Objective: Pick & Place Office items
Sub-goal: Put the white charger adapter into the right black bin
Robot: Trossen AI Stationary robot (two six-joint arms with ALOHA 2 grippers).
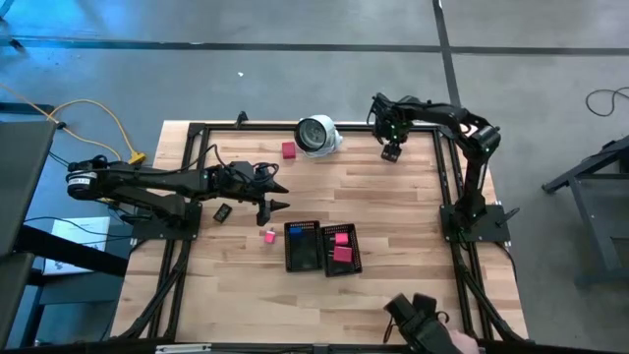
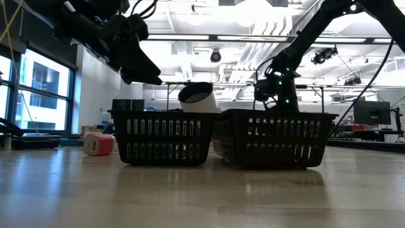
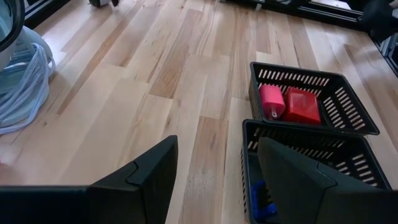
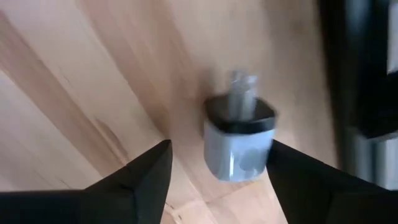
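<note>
My left gripper [image 1: 271,203] hangs open above the table, left of the two black mesh trays, with nothing between its fingers [image 3: 211,180]. A pink piece [image 1: 267,234] lies on the wood just below it. The right tray [image 1: 341,249] holds a pink piece [image 3: 272,102] and a red piece [image 3: 301,106]. The left tray [image 1: 303,246] holds a blue piece [image 3: 261,199]. Another red piece [image 1: 288,149] lies near the far edge. My right gripper [image 1: 391,149] is open at the far right, its fingers on either side of a small grey-white plug piece [image 4: 238,140] lying on the table.
A large round white-and-grey object [image 1: 317,135] with a coiled white cable [image 3: 22,81] sits at the far edge between the grippers. A small black item [image 1: 222,211] lies under the left arm. Bare wood stretches near the trays and on the right half.
</note>
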